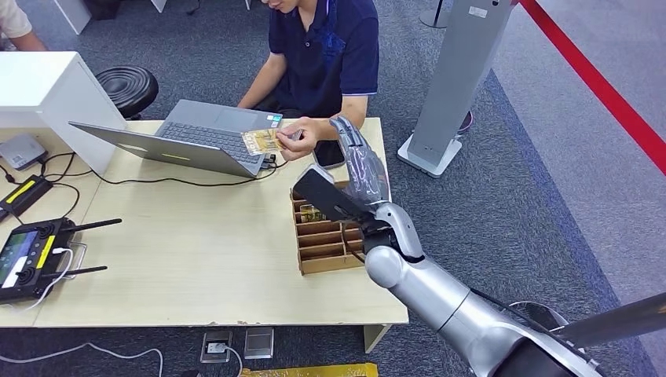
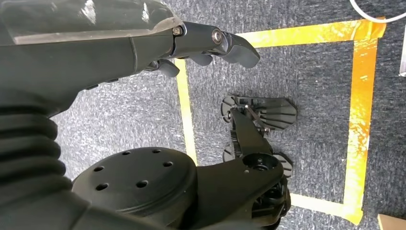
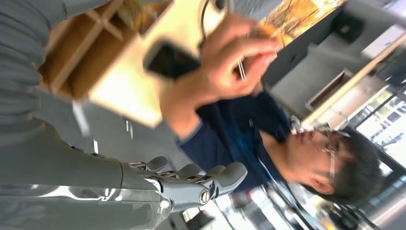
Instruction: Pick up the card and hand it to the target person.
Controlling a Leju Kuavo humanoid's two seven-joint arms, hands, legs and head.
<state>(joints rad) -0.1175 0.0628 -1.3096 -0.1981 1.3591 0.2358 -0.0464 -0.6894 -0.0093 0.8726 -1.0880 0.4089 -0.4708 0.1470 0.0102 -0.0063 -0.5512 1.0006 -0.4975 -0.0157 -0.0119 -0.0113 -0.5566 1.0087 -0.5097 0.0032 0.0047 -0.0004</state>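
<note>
A: Largest first. Table (image 1: 196,259), pale wood, with a person (image 1: 322,47) in a dark blue shirt seated at its far side. What sits on it?

B: Open laptop (image 1: 184,137) at the far edge, wooden slotted box (image 1: 322,239) near the right edge, a black controller (image 1: 27,255) at the left end, a dark phone (image 1: 328,154) just beside the person's hand.

A: Right arm?

B: Raised over the box. Right hand (image 1: 357,153) reaches toward the person, fingers apart, nothing in them; the right wrist view agrees.

A: Left hand?

B: Left hand (image 2: 210,45) hangs over grey carpet marked with yellow tape (image 2: 361,96). Fingers curled loosely, gripping nothing.

A: Card?

B: Card (image 1: 263,140), yellow-orange print, is pinched in the person's hand (image 1: 302,137) above the laptop's right corner, apart from the right hand. Long axis runs roughly along the table's far edge; free end points toward the laptop keys, nearly flat.
</note>
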